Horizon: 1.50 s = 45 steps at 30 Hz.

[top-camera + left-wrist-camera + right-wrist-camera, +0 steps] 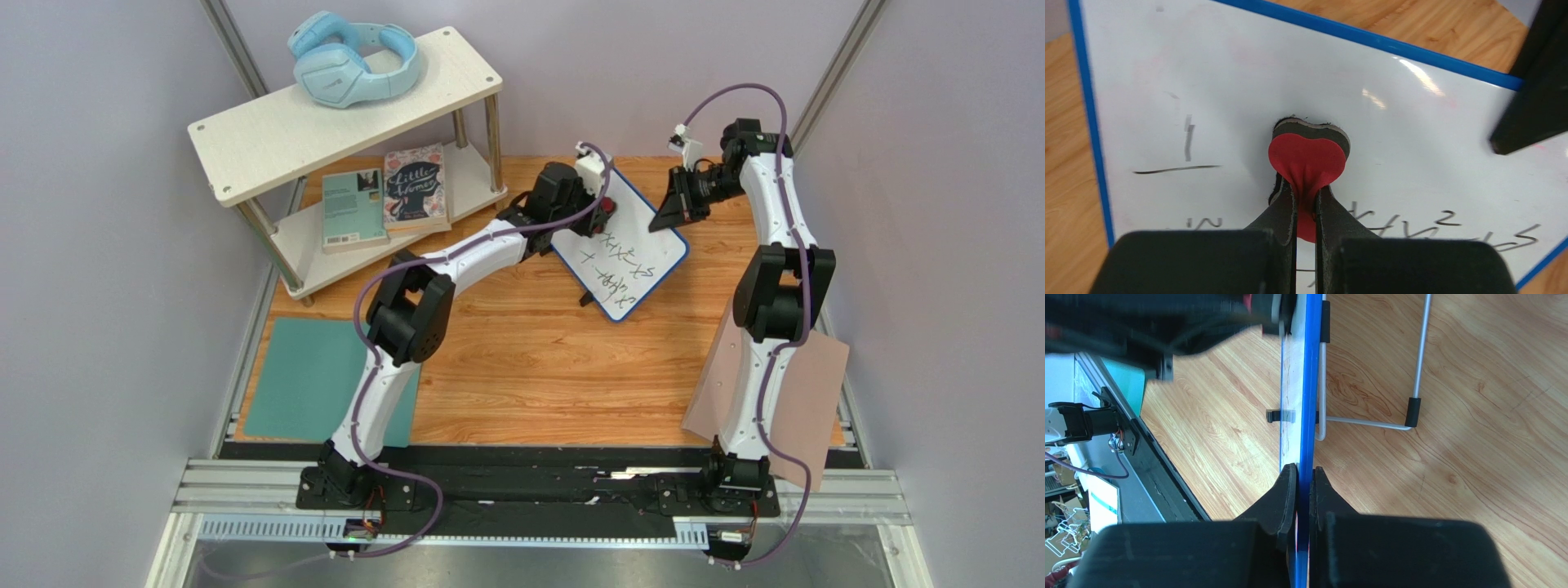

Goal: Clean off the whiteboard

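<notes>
Left gripper (pixel 1306 195): closed on a red heart-shaped eraser (pixel 1308 154) with dark felt backing, felt touching the middle of the small white, blue-rimmed whiteboard (pixel 1229 86).
Right gripper (pixel 1303 478): clamped on the whiteboard's upper right rim.
Whiteboard: propped tilted on a wire stand (pixel 1420 349), far middle of the wooden table (pixel 1505 447).
Unclear: black scrawl on its lower half unreadable; eraser's tip hidden between fingers.

The right gripper (pixel 1303 473) pinches the blue rim of the whiteboard (pixel 1309 386), which runs edge-on straight ahead of its fingertips. Ahead and to the right, a wire stand (pixel 1364 424) joined to the board rests on the table (pixel 1487 478). Ahead-left looms a blurred dark arm (pixel 1155 324).
</notes>
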### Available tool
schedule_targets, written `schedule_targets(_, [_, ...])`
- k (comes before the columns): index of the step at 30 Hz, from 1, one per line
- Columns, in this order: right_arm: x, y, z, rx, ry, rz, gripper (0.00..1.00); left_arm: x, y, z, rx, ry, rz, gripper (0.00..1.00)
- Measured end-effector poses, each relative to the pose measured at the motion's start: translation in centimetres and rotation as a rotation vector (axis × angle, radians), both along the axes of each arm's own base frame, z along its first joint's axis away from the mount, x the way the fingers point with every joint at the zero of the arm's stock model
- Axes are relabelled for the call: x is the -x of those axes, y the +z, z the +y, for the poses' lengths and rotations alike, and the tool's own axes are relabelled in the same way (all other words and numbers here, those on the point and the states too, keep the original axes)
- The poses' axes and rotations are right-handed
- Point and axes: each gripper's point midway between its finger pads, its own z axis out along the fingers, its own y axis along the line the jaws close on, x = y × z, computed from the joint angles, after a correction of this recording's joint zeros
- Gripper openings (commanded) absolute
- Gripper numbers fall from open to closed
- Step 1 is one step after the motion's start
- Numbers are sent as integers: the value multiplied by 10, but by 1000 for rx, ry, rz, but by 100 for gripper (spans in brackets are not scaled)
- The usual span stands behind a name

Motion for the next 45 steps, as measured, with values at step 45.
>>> schedule_targets(45, [-4, 7, 8, 24, -6, -28, 0, -63, 2, 39, 280, 330, 288, 0])
